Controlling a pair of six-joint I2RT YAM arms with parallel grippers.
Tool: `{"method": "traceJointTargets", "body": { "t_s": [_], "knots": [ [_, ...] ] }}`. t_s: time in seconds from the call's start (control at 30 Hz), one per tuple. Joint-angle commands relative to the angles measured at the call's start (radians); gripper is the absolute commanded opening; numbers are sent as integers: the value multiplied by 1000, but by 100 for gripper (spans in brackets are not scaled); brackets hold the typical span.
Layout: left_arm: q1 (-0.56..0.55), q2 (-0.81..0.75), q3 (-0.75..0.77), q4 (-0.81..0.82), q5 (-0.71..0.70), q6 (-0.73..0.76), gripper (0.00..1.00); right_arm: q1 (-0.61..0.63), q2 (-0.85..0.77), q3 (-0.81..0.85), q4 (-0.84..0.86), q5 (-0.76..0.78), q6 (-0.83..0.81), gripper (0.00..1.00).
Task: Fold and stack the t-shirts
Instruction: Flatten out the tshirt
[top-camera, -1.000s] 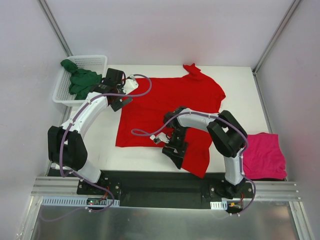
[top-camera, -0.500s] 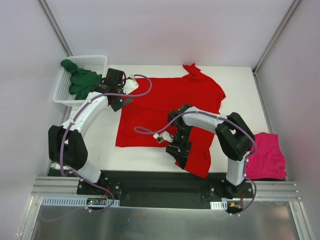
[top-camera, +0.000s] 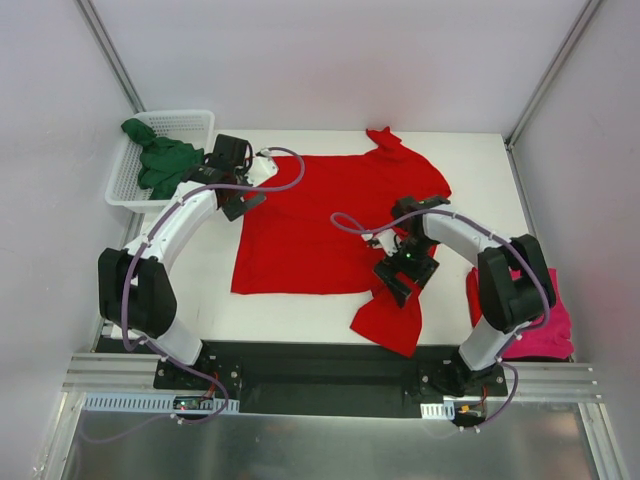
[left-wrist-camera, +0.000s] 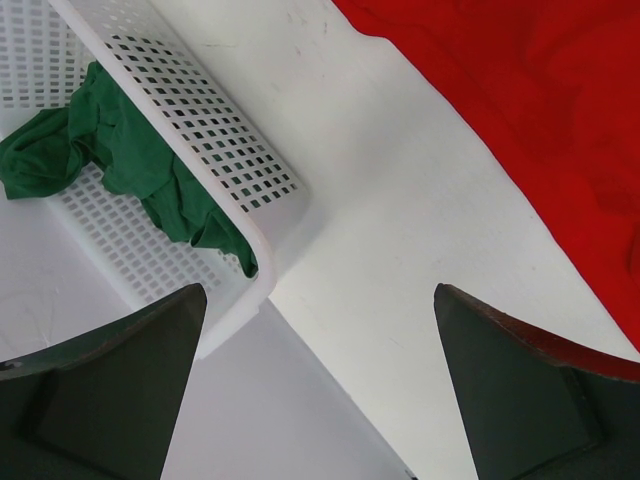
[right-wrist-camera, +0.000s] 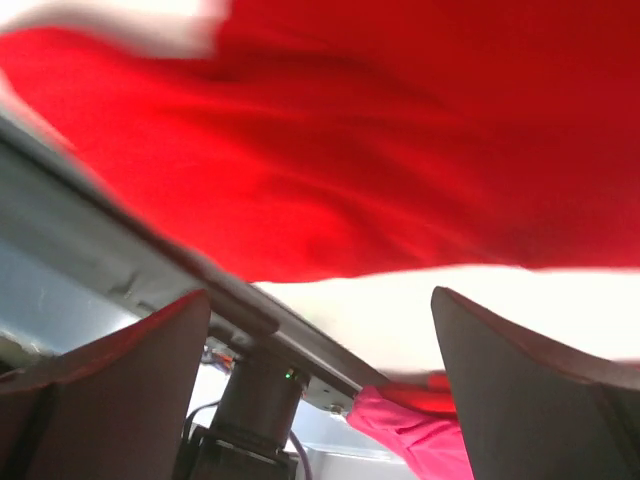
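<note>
Left gripper (left-wrist-camera: 320, 395): jaws spread wide, nothing between them. It sits over bare table (left-wrist-camera: 400, 250) at the far left, between the white mesh basket (left-wrist-camera: 235, 175) and the far-left edge of the red t-shirt (left-wrist-camera: 560, 110), touching neither.

Right gripper (top-camera: 404, 274): jaws also wide, no cloth pinched. It's over the near-right part of the red tee. My wrist view there is blurred, so I can't tell whether the fingertips touch the fabric.

The red t-shirt (top-camera: 305, 225) lies spread across the middle of the table, mostly flat. One sleeve sticks up at the far edge, and its near-right corner is bunched into a flap reaching toward the near edge.

The dark green t-shirt (top-camera: 160, 165) is crumpled in the basket (top-camera: 190, 118) at the far left, partly hanging over the rim.

The magenta-pink t-shirt (top-camera: 548, 328) is at the near right, well apart from the basket and partly hidden behind my right arm. It looks folded flat.
</note>
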Motion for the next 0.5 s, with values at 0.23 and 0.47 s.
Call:
{"method": "traceJointTargets", "body": {
  "t_s": [0.23, 0.47],
  "knots": [
    [-6, 12, 39, -4, -12, 10, 99, -97, -53, -72, 64, 137, 167, 86],
    [-14, 7, 32, -6, -15, 10, 99, -97, -69, -102, 169, 215, 183, 78]
  ]
}}
